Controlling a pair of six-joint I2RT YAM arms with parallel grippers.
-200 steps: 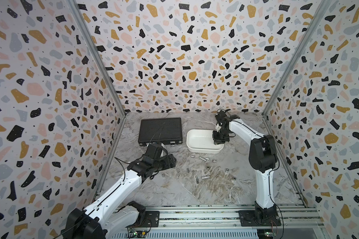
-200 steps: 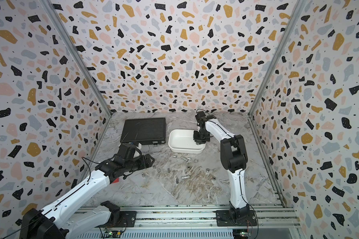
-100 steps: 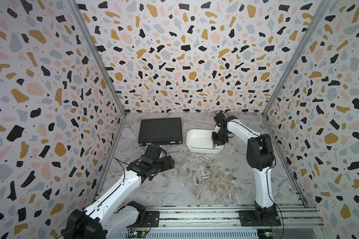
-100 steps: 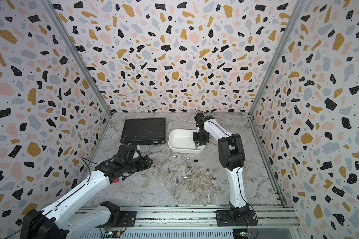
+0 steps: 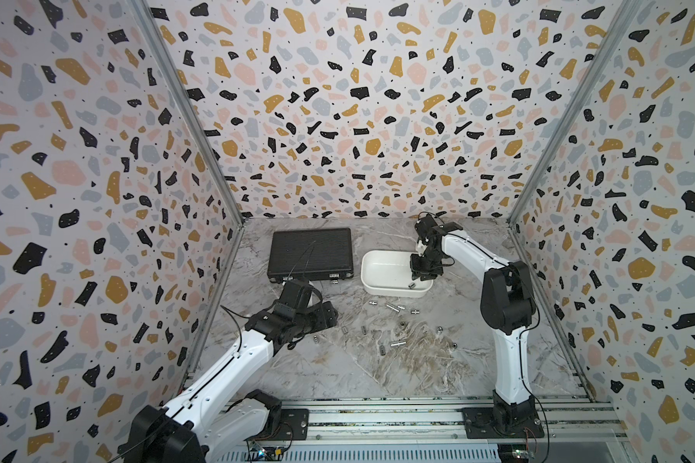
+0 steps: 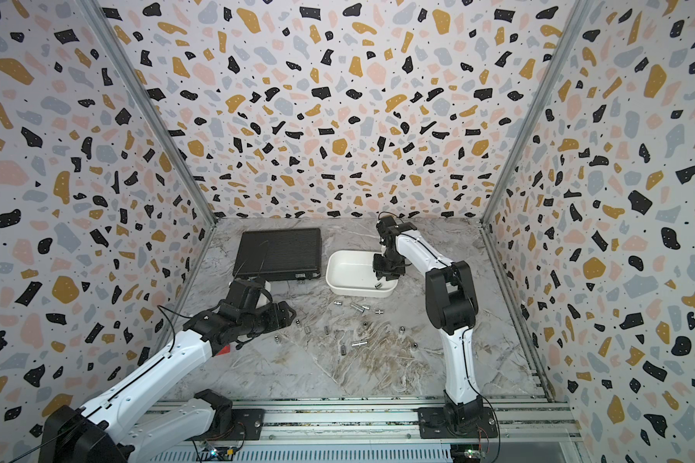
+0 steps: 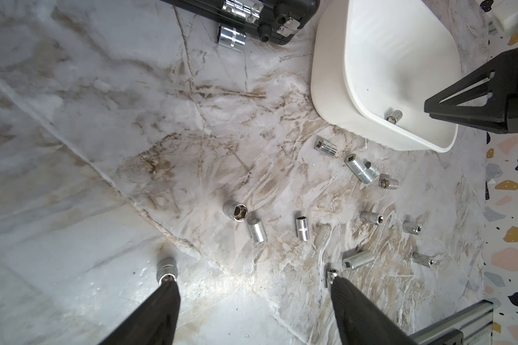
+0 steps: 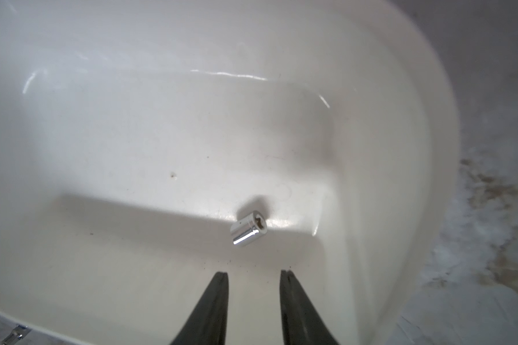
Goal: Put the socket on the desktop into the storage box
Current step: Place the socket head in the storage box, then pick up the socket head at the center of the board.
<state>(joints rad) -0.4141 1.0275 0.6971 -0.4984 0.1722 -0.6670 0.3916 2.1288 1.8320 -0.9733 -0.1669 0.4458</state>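
Marble-patterned grey-white desktop carries everything. At the back lies the black ribbed case, with the white storage box just beside it.

The right gripper hangs inside the box, its jaws a narrow gap apart with nothing between them. The left gripper hovers low over the desktop, jaws spread wide and empty.

Smallest are the chrome sockets. About a dozen lie scattered on the desktop between the box and the arms. The nearest socket sits right beside one of the left jaws. One small socket already lies on its side on the box floor, near a corner, below the right gripper.

These pieces look like solid polished steel: rigid, dense for their size and not fragile, but slick and ready to roll. The safest hold, I judge, is across the round barrel at mid-length, with the jaws square to its axis and closed firmly.
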